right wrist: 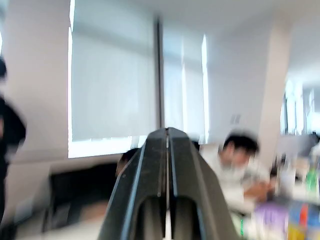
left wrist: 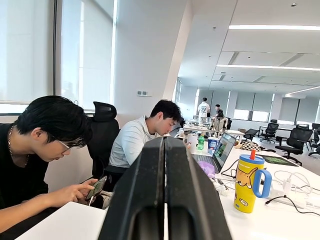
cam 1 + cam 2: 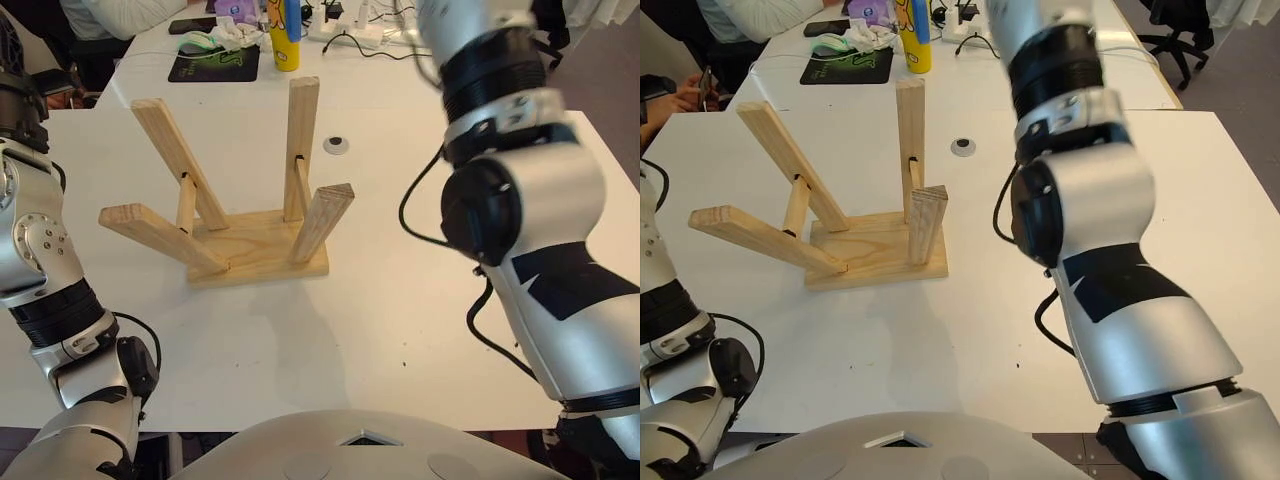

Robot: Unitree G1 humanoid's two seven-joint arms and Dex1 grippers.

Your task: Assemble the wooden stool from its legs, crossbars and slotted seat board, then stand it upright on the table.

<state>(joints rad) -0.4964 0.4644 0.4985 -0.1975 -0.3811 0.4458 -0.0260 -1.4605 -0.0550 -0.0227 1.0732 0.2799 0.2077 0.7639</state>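
The wooden stool (image 3: 255,215) lies upside down in the middle of the white table (image 3: 380,330). Its slotted seat board (image 3: 262,258) rests flat and several legs splay upward, joined by short crossbars (image 3: 186,205). The left gripper (image 2: 165,145) is shut with nothing in it, raised off the table and facing the room. The right gripper (image 1: 167,134) is also shut and empty, held high and away from the stool. In the eye views my left arm (image 3: 50,290) stands at the near left edge and my right arm (image 3: 520,200) rises at the right of the table.
A small round grey disc (image 3: 337,145) lies on the table behind the stool. On the desk beyond stand a yellow mug (image 3: 286,35), a dark mat (image 3: 213,64) with a mouse, and cables. People sit behind that desk.
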